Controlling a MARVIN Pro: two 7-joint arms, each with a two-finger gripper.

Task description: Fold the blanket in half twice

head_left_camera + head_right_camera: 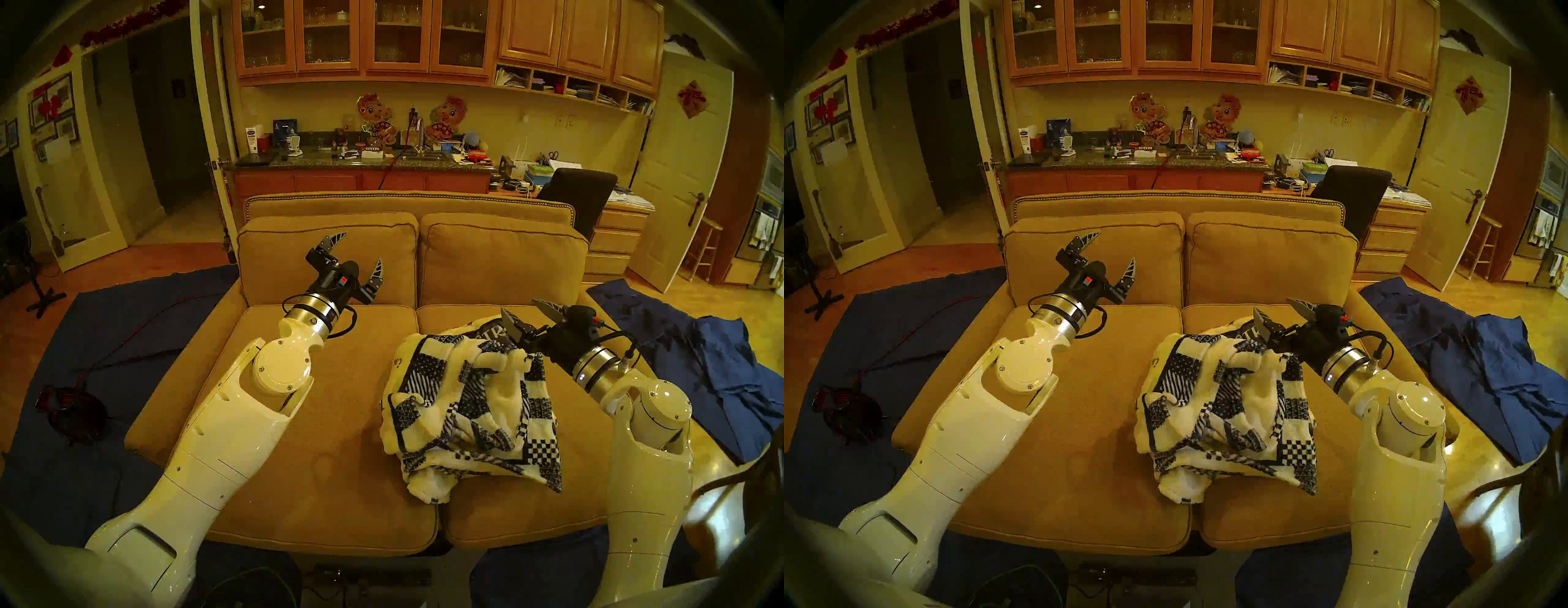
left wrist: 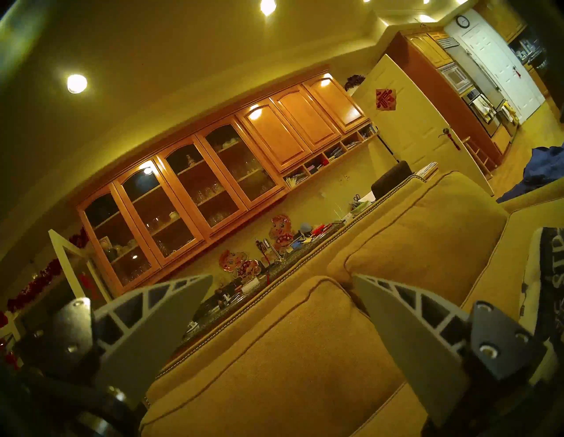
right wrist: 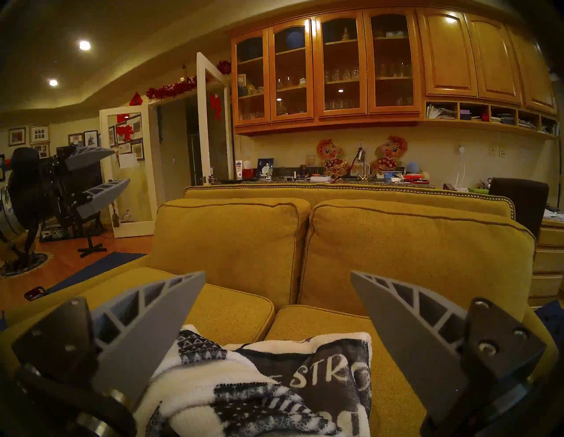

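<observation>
blanket (image 1: 471,407) crumpled on right sofa (image 1: 322,424) cushion, just below right gripper (image 1: 528,316), left gripper (image 1: 358,257) well apart; both wide open, empty.

**Setting: lived-in home, family room open to kitchen**

Mustard two-seat sofa (image 1: 407,339) on a wood floor, backed against a granite bench (image 1: 360,163) with a faucet (image 1: 419,136) and household clutter. Wood wall cabinets (image 1: 365,38) above — glass doors, glassware inside. Framed photos (image 3: 39,134) on the far wall, red paper decorations (image 1: 692,99) on the doors. Desk chair (image 1: 579,199) beside paper piles; stainless wall ovens (image 2: 476,103) further back — domestic, not a lab.
</observation>
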